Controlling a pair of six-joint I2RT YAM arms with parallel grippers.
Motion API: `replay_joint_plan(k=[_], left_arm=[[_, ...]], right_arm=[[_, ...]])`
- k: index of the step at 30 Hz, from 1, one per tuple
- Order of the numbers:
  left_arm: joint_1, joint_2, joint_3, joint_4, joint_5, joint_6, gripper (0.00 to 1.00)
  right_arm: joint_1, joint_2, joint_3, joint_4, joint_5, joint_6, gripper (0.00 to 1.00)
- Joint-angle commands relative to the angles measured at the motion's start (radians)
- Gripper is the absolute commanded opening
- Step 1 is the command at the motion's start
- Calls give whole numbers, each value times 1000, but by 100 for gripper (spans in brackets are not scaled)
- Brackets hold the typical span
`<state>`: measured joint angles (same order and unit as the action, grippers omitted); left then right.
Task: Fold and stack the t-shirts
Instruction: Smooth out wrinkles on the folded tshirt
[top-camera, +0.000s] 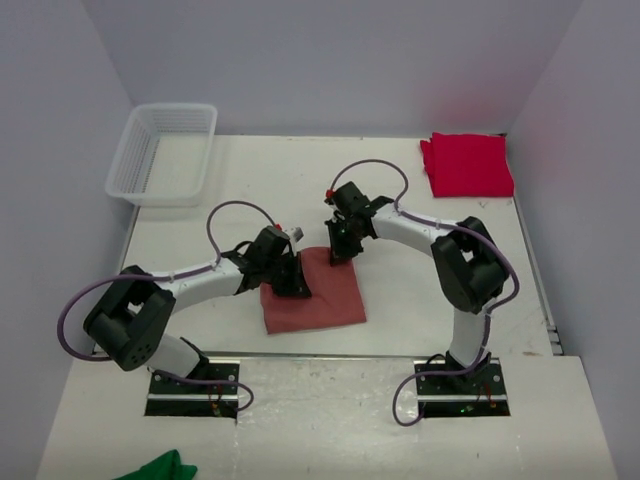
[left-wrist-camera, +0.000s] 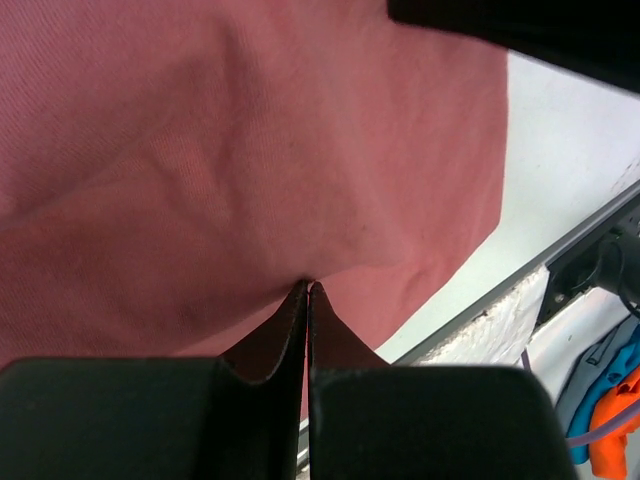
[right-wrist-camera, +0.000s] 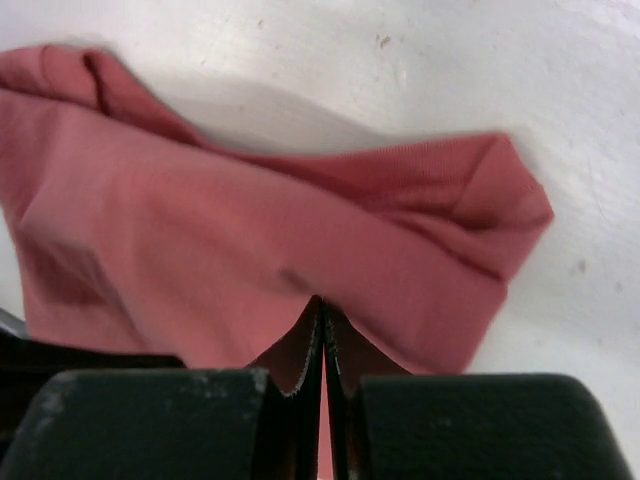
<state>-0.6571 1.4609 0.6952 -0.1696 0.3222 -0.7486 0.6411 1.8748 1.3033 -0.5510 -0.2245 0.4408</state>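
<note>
**White table (top-camera: 260, 175): fold looking finished, stack pending**

White tabletop is carrying two shirts, well apart. The dusty salmon-red cotton t-shirt (top-camera: 318, 298) is lying as a flat, roughly square fold at the near middle, between the two arms.

- The left gripper (top-camera: 293, 280) is hovering over its middle. Its wrist view is showing the fingertips pressed together with the salmon cloth lying beneath them (left-wrist-camera: 308, 292).
- The right gripper (top-camera: 338, 252) is sitting on the far edge, near the far-right corner. It is likewise shut just above the cloth (right-wrist-camera: 320, 308), with a soft fold draping away from the tips.

The bright crimson-red cotton t-shirt (top-camera: 467, 165), folded into a rectangle, is lying at the far right corner of the table. It is lying diagonally away and to the right of both grippers, with the right arm nearer.

Judgement: the stacking move is hinging on that diagonal. Any carry would be running far-right, with the right arm leading and the left reaching furthest.

The white plastic mesh basket (top-camera: 163, 152) at far left and the small green cloth (top-camera: 160, 467) at the near edge are taking no part.
</note>
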Motion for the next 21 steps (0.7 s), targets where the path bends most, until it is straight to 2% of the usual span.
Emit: replay_joint_plan(k=[1,10,17,19,21], left_arm=[[-25,13,-29,50,25,-15,0],[-82,-48,-132,30,-40,-37,0],[-84,-40,-207,50,-51,-37,0],[-84,-43,-207,50,-52,-25,0],[-87,-54,-198,48,-58,-15,0]], right_arm=[[0,90,80,5,-36,-4,0],[-66,241,301,-115,19,-2,0],[-127,366,580,-251,40,-31,0],[-133,383,676,-297,51,-65,0],[-133,342,695,-306,79,-92,0]])
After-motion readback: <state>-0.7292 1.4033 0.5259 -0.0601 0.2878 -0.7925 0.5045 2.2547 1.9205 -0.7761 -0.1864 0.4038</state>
